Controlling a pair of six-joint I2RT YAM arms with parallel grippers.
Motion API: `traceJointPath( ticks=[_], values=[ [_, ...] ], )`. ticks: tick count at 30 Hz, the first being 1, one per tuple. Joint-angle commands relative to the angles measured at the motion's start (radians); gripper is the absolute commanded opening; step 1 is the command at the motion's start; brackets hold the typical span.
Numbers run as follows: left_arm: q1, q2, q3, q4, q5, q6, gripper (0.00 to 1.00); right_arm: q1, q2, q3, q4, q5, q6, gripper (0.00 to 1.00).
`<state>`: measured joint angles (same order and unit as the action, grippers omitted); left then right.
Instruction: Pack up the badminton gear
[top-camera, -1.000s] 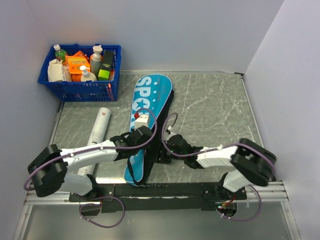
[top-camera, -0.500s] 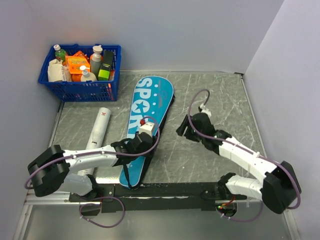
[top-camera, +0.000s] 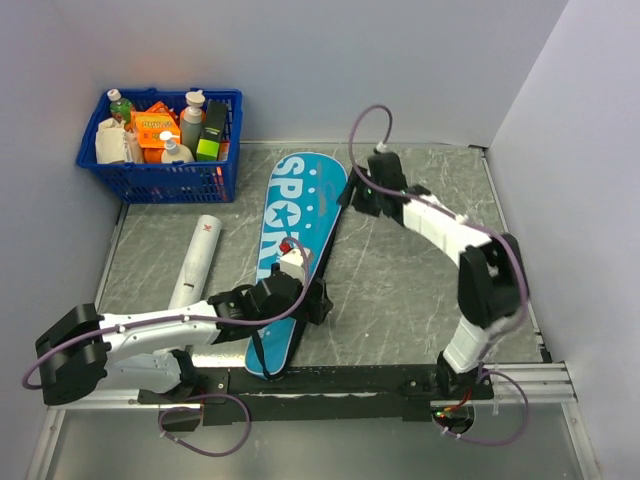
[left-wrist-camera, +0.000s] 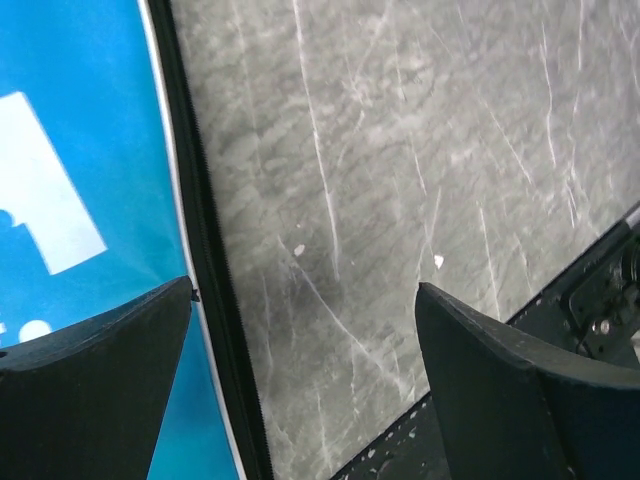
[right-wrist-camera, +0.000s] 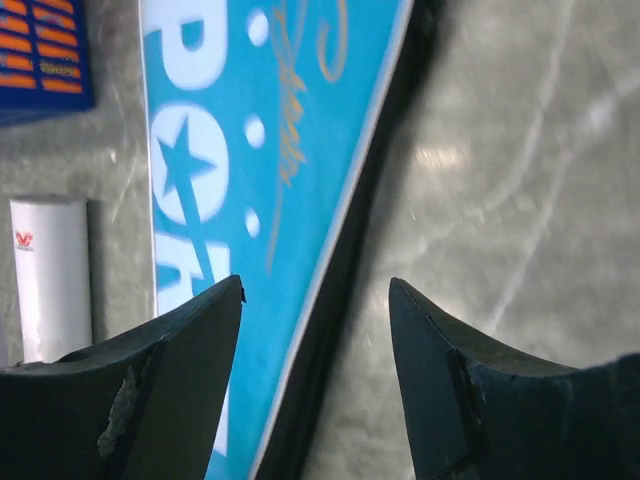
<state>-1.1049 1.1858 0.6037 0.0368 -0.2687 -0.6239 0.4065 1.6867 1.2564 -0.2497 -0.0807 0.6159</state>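
Note:
The teal cover (top-camera: 292, 235) lettered "SPORT" lies flat and slanted in the middle of the table, its black zip edge (left-wrist-camera: 205, 270) on the right side. A long white tube (top-camera: 196, 258) lies to its left. My left gripper (top-camera: 316, 300) is open low over the cover's (left-wrist-camera: 70, 160) right edge near its narrow end; one finger (left-wrist-camera: 100, 350) is over the teal, the other (left-wrist-camera: 500, 380) over bare table. My right gripper (top-camera: 357, 196) is open beside the cover's wide far end, straddling its edge (right-wrist-camera: 340, 250) from above with nothing between the fingers. In the right wrist view the tube (right-wrist-camera: 50, 280) shows at left.
A blue plastic basket (top-camera: 160, 178) of bottles and boxes stands at the back left corner, its corner (right-wrist-camera: 40, 60) visible to the right wrist. Grey walls close in the table at back and sides. A black rail (top-camera: 330, 380) runs along the near edge.
My left gripper has opened and let go of the cover's edge. The right arm swung from the cover's middle out to its far wide end. The cover now lies flatter.

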Motion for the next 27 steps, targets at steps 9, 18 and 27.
traceJointPath(
  ticks=[9,18,27],
  values=[
    [-0.003,-0.074,-0.038,-0.034,-0.098,-0.048,0.97,-0.132,0.378,0.365,0.035,-0.080,-0.031,0.68],
    [-0.001,-0.130,-0.070,-0.023,-0.119,-0.045,0.96,-0.215,0.554,0.463,0.153,-0.320,0.059,0.69],
    [-0.001,-0.150,-0.079,-0.028,-0.139,-0.048,0.96,-0.213,0.699,0.601,0.179,-0.415,0.134,0.69]
  ],
)
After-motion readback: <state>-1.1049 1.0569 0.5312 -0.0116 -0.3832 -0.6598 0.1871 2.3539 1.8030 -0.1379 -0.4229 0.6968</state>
